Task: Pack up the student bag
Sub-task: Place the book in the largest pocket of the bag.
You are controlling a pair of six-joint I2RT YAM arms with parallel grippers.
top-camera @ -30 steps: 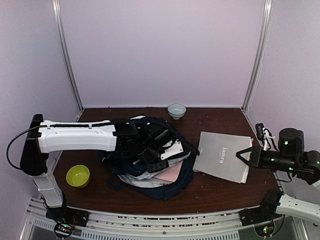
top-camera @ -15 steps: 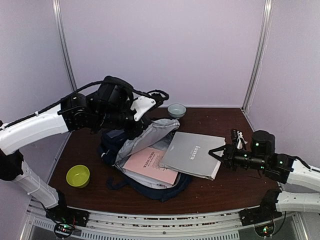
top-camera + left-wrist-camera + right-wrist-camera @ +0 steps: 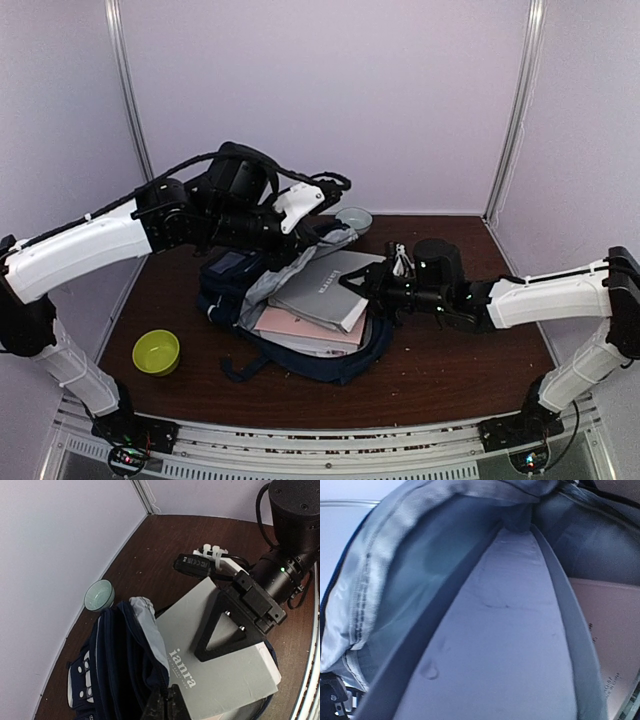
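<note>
Shifted leftward, grey paper booklet now enters striped navy fabric student bag, right jaws gripping it, left jaws pinching its flap open; next, probably push deeper.

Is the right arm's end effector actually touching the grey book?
Touching. The left wrist view shows the black finger of the right end effector pressed flat on the grey book, no gap. The left end effector pinches the backpack open.
</note>
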